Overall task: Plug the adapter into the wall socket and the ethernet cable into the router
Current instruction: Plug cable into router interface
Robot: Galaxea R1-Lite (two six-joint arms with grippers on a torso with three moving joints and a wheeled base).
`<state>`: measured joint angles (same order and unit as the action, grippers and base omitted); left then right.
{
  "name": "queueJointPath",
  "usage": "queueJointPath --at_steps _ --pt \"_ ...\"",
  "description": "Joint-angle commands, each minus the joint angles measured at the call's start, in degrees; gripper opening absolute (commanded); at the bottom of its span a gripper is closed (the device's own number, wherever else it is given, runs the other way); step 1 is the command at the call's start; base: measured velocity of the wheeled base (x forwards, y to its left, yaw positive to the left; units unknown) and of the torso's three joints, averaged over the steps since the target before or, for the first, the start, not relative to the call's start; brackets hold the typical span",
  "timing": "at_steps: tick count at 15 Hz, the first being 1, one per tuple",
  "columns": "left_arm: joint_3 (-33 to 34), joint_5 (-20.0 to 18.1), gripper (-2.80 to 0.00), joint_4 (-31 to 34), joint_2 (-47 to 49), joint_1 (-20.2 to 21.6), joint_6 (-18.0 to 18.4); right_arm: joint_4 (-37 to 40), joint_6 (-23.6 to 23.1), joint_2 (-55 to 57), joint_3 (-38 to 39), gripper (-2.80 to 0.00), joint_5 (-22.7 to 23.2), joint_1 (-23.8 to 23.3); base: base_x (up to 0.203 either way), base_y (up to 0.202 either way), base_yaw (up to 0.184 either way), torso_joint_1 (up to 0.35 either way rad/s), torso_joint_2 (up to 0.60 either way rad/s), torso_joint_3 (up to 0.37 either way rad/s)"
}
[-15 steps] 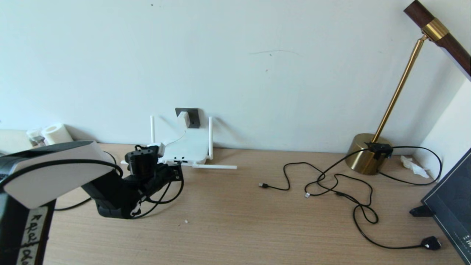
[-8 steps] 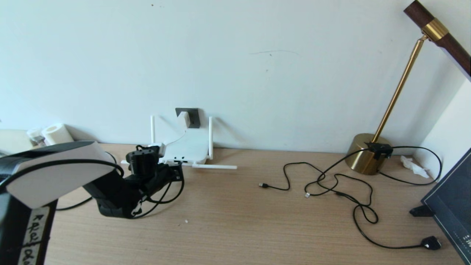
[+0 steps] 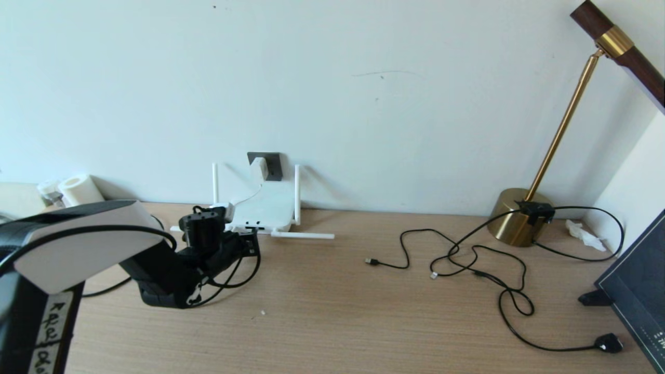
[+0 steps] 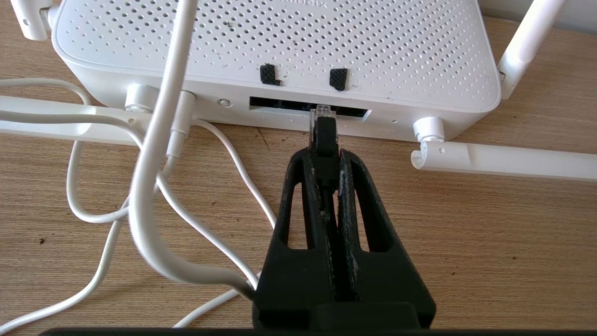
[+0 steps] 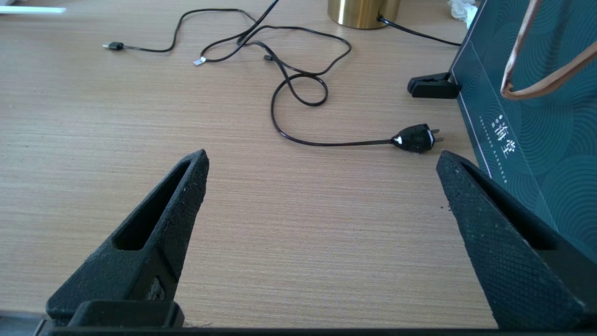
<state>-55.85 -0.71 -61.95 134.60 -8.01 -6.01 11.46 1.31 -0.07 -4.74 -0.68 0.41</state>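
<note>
At router (image 4: 280,46) port edge: left gripper (image 4: 325,161) pinching ethernet cable (image 4: 323,133).

My black left gripper (image 4: 325,154), rising from the frame's lower centre, pinches the black clear-tipped ethernet cable plug (image 4: 322,128) at the dark port slot of the perforated white plastic router (image 4: 280,42) above.

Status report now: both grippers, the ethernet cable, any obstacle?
Left gripper shut on ethernet cable, clear tip at router port slot. Right gripper open, idle above desk. White cord beside, not blocking.
</note>
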Motion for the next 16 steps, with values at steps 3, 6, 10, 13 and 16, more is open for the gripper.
queueJointPath --at_steps 3,6,10,13,16 --pt "-0.1 0.0 -2.80 -0.3 0.1 -0.1 -0.1 0.1 0.0 0.1 0.0 0.00 0.0 0.0 0.000 0.000 0.000 0.000 0.00 0.000" --pt "-0.3 0.0 -2.80 -0.3 0.1 -0.1 -0.1 0.1 0.0 0.1 0.0 0.00 0.0 0.0 0.000 0.000 0.000 0.000 0.00 0.000" --pt "-0.6 0.0 -2.80 -0.3 0.1 -0.3 -0.1 0.1 0.0 0.1 0.0 0.00 0.0 0.0 0.000 0.000 0.000 0.000 0.00 0.000" --pt "-0.8 0.0 -2.80 0.2 0.1 -0.3 -0.1 0.1 0.0 0.1 0.0 0.00 0.0 0.0 0.000 0.000 0.000 0.000 0.00 0.000" --pt "-1.5 0.0 -2.80 0.6 0.0 -0.3 0.0 0.1 0.0 0.1 0.0 0.00 0.0 0.0 0.000 0.000 0.000 0.000 0.00 0.000"
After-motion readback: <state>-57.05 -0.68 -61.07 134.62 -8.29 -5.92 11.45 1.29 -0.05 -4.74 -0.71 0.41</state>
